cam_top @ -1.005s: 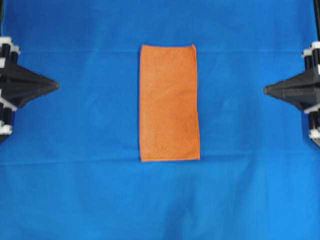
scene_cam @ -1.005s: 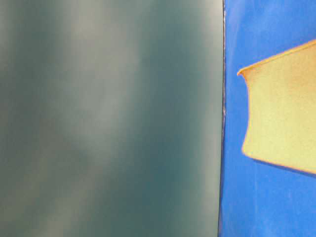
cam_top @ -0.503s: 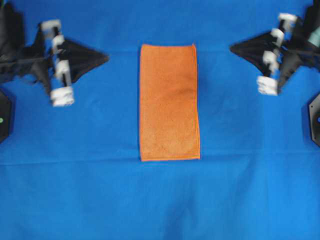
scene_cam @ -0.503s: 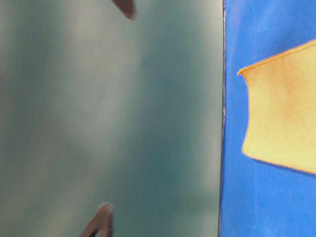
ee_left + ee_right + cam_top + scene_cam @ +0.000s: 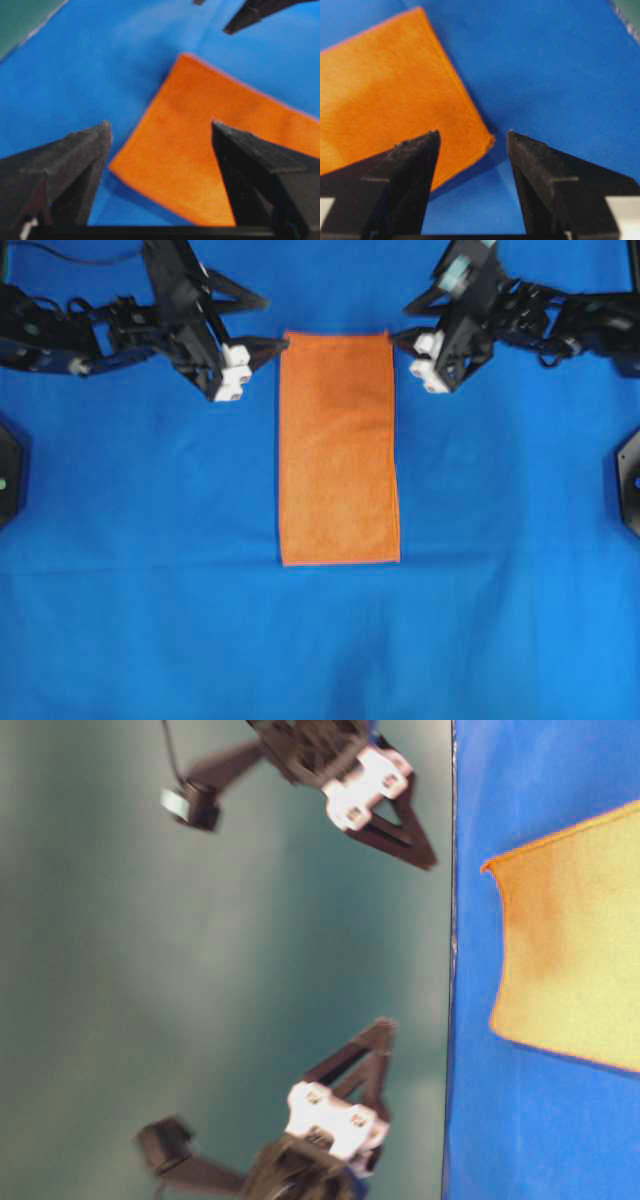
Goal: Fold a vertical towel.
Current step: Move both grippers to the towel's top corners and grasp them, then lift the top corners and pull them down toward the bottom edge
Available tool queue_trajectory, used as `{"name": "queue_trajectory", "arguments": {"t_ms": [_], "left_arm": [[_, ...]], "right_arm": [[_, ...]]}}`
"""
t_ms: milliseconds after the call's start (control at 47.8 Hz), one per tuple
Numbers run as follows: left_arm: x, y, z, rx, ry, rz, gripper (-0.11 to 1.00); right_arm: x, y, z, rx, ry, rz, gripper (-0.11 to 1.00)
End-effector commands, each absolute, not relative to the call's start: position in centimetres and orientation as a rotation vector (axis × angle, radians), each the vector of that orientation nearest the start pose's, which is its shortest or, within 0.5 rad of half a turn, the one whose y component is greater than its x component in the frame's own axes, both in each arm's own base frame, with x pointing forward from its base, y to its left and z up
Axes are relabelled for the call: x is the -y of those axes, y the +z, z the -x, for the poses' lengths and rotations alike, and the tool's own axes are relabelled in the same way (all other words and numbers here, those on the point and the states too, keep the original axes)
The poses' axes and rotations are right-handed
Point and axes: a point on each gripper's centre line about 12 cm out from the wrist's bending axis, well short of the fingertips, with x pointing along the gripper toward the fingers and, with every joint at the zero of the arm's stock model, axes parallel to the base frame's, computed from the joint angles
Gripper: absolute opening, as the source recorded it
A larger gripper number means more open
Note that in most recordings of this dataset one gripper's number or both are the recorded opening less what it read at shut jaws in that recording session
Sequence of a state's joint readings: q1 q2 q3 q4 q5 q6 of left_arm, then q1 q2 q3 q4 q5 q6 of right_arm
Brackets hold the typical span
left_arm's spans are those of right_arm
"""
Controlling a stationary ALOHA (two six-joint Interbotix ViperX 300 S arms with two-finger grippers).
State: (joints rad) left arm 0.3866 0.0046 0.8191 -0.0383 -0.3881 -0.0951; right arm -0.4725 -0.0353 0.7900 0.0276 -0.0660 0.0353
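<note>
Towel [image 5: 339, 448] is lying flat at the centre of the blue cloth [image 5: 320, 640], long axis running 12 to 6 o'clock in the overhead view, all four hem edges showing, no fold in it.

Left arm is reaching in from 9 o'clock, links stretched along the top left of the overhead view, wrist angled down toward the towel's 11 o'clock corner. Left claw [image 5: 262, 322] is hanging just beside that corner, apart from the fabric; one finger tip is pointing at the towel's edge near the top, the other sits higher, toward 12. In the left wrist view, left claw [image 5: 160, 131] is spread wide, its two dark fingers [image 5: 75, 160] framing the towel's near corner [image 5: 220, 150], nothing between them.

Right arm is coming in from 3 o'clock, mirrored, wrist angled toward the towel's 1 o'clock corner. Right claw [image 5: 402, 324] is hanging just beside that corner, not touching. In the right wrist view, right claw [image 5: 472, 134] is spread, fingers [image 5: 410, 165] standing either side of the towel's corner [image 5: 385, 95], with blue cloth showing in the gap.

Table-level view: both claws are raised clear of the cloth surface, the upper one [image 5: 433, 860] and the lower one [image 5: 385, 1023] each pointing toward the blue edge; the towel's end [image 5: 570, 950] is lying flat.
</note>
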Motion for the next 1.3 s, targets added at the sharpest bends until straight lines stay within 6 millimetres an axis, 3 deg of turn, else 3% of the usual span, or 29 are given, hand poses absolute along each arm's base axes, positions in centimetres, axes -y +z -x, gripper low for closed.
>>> {"name": "queue_trajectory", "arguments": {"t_ms": [0,272,607,691,733,901,942,1089,1277], "left_arm": [[-15.3,15.4,-35.2,-0.396,0.438,0.204,0.75],[-16.2,11.0,-36.4,-0.456,0.451,0.217,0.75],[-17.4,8.4,-37.6,-0.511,0.467,0.232,0.71],[-17.5,7.9,-37.6,-0.537,0.467,0.235,0.59],[-17.4,7.6,-37.7,-0.554,0.462,0.231,0.47],[-17.1,7.3,-37.6,-0.588,0.447,0.207,0.05],[-17.1,7.4,-37.5,-0.589,0.445,0.2,0.03],[-17.3,7.9,-37.6,-0.58,0.444,0.185,0.03],[-19.0,10.5,-37.4,-0.512,0.482,0.176,0.03]], "right_arm": [[17.0,14.9,-32.9,-0.653,-0.479,-0.213,0.59],[17.8,11.9,-33.9,-0.719,-0.482,-0.23,0.59],[18.7,10.2,-34.5,-0.715,-0.496,-0.234,0.58],[18.7,10.2,-34.5,-0.71,-0.495,-0.232,0.55],[18.7,10.2,-34.5,-0.715,-0.495,-0.233,0.51],[18.6,10.0,-34.4,-0.722,-0.494,-0.235,0.07],[18.6,10.1,-34.4,-0.721,-0.494,-0.235,0.02],[18.7,10.3,-34.5,-0.711,-0.501,-0.247,0.02],[19.1,11.5,-34.4,-0.675,-0.513,-0.244,0.02]]}}
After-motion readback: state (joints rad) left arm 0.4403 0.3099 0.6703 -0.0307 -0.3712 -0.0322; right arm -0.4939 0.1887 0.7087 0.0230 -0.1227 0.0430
